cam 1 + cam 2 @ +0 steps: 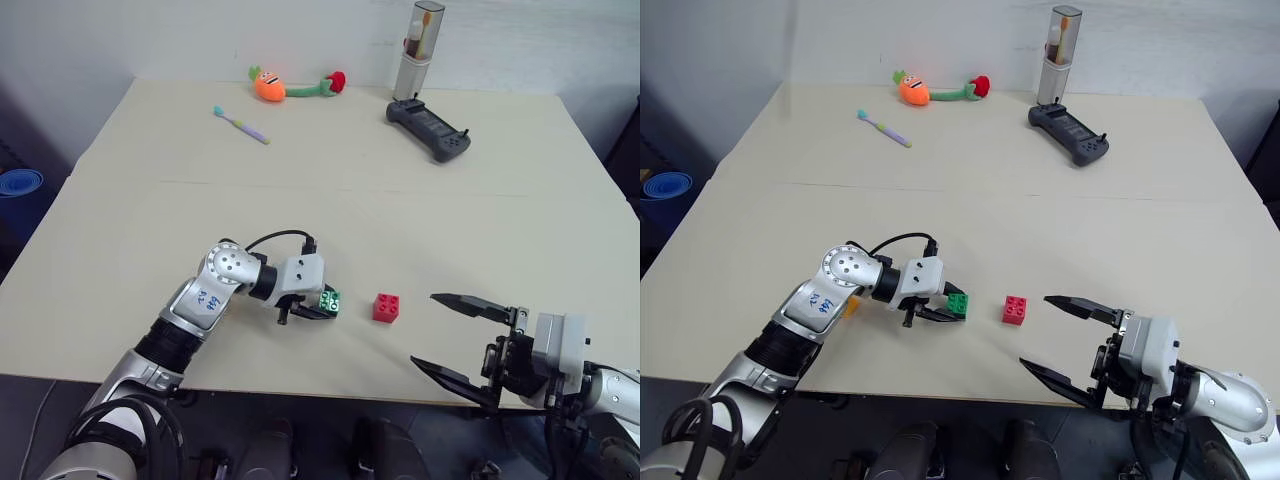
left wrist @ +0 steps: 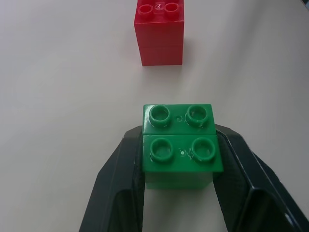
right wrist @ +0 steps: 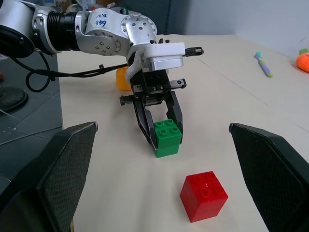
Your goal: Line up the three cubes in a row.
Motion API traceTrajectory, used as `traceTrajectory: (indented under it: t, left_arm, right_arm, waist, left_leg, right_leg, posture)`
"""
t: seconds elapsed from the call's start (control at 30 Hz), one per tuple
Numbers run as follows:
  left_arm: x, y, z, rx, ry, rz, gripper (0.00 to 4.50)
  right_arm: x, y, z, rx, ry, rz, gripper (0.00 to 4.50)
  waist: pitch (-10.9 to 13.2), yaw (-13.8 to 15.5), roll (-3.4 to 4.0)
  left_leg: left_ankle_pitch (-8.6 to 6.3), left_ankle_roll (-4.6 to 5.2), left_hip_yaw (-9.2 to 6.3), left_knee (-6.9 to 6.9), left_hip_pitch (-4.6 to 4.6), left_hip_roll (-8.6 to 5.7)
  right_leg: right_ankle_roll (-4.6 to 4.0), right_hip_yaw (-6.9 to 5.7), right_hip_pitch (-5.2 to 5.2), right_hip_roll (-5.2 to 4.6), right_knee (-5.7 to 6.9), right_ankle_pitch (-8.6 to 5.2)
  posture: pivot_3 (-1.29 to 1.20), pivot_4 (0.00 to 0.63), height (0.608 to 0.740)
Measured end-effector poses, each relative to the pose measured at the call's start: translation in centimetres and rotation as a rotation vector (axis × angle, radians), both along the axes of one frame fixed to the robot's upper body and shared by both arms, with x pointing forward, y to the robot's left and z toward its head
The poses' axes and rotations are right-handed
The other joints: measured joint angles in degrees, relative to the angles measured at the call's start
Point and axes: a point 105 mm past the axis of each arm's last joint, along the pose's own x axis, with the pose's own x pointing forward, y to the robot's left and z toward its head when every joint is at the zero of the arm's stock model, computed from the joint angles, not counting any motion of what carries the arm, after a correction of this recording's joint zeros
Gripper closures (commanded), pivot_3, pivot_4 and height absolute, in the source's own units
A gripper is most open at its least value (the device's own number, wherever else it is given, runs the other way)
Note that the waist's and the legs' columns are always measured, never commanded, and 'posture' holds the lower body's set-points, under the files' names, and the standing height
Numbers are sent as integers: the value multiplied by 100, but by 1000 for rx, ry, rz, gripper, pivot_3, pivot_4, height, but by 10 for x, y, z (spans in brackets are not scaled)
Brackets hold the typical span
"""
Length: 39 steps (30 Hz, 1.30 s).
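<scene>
Green cube (image 2: 179,151) pinched in the left gripper (image 3: 161,130), low on the table (image 1: 350,190).

Held the green cube tight between two black fingers (image 2: 118,188), just at 9 o'clock of the red cube (image 1: 387,307), apart from it with bare table between. Hid most of the yellow-orange cube (image 3: 122,79) behind the left arm, near its wrist. Kept the right gripper (image 1: 455,335) spread wide and empty at about 4 o'clock of the red cube, near the table's front edge. Far off at 12 o'clock lay a carrot toy (image 1: 268,86), a toothbrush (image 1: 241,124), a dark game controller (image 1: 428,129) and a tall clear tube (image 1: 417,50). Showed blue handwriting on the left arm, too small to read for sure.
</scene>
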Motion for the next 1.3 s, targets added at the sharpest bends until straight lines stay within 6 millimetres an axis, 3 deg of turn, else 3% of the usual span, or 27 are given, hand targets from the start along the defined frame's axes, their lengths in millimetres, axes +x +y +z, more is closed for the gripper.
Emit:
traceTrajectory:
  t: [0.1, 0.3, 0.43, 0.53, 0.63, 0.7, 0.83, 0.97, 1.03, 1.17, 1.3]
  left_arm:
    - [2, 2, -4, -12, 27, 33, 1355]
    - [-1, -2, 17, -105, 9, 5, 1355]
    - [-4, 2, 49, -198, -18, -22, 1355]
    - [-3, 21, 77, -280, -46, 0, 1355]
    - [-3, 49, 94, -374, -72, 61, 1355]
    - [-3, 82, 94, -435, -61, 144, 1008]
    - [-11, 170, 63, -439, -24, 461, 38]
    - [-38, 246, 40, -429, -16, 769, 38]
    - [-53, 267, 30, -421, -3, 868, 38]
    - [-101, 306, 1, -377, 52, 1063, 38]
    - [-106, 302, 6, -423, 3, 1083, 38]
  right_arm:
    - [1, 1, 0, 1, 1, 2, 0]
    - [2, 1, 1, 1, 7, 7, 0]
    - [2, 5, 1, 3, 5, 31, 0]
    - [6, 7, 0, 6, 7, 60, 0]
    - [12, 8, 0, 10, 4, 81, 0]
    - [16, 11, 0, 16, 0, 104, 0]
    - [21, 17, 0, 28, -19, 150, 0]
    - [25, 22, 0, 15, -54, 192, 0]
    - [27, 22, -2, 9, -64, 199, 0]
    - [34, 25, 1, 14, -130, 212, 0]
    - [36, 24, -1, 9, -140, 228, 0]
  waist:
    - [0, 1, 0]
    - [0, -1, 0]
    - [0, -9, 0]
    - [0, -61, 0]
    - [0, -104, 1]
    - [0, -147, 1]
    - [1, -215, 0]
    - [0, -198, -5]
    - [0, -147, -6]
    - [-2, -187, -8]
    - [-2, -47, -9]
  left_leg:
    - [0, 0, -1, -2, -3, 0]
    - [0, 0, -4, -2, -9, 0]
    - [0, 0, -4, -1, -7, 0]
    - [1, -1, -5, -4, -4, 1]
    - [1, -4, -2, -7, 0, 3]
    - [2, -8, -3, -9, 2, 7]
    - [0, -10, -4, -14, 0, 8]
    - [-13, 2, -4, -12, -2, 6]
    - [-23, 5, -6, -12, -2, 4]
    - [-36, 0, -3, -15, -1, 7]
    - [-48, -27, -10, -13, -1, 6]
  right_leg:
    - [0, -2, -1, 2, 6, 0]
    - [0, -7, -2, 4, 6, 0]
    - [0, -6, -1, 3, 7, 0]
    - [0, -7, -1, 4, 7, 0]
    - [0, -6, -1, 6, 8, 0]
    - [-3, -8, -2, 8, 9, -2]
    - [-5, -11, -5, 7, 5, -3]
    - [-4, -9, -4, -6, -3, -2]
    - [-3, -6, -3, -12, -7, -2]
    - [-2, 0, -6, -12, -25, -2]
    - [-4, -2, -6, -20, -31, -2]
  posture:
    - [0, 150, 740]
    - [0, 150, 740]
    - [0, 150, 740]
    - [0, 150, 740]
    - [0, 150, 740]
    - [0, 150, 740]
    - [0, 150, 740]
    - [0, 150, 740]
    - [0, 150, 740]
    - [0, 150, 740]
    - [0, 150, 740]
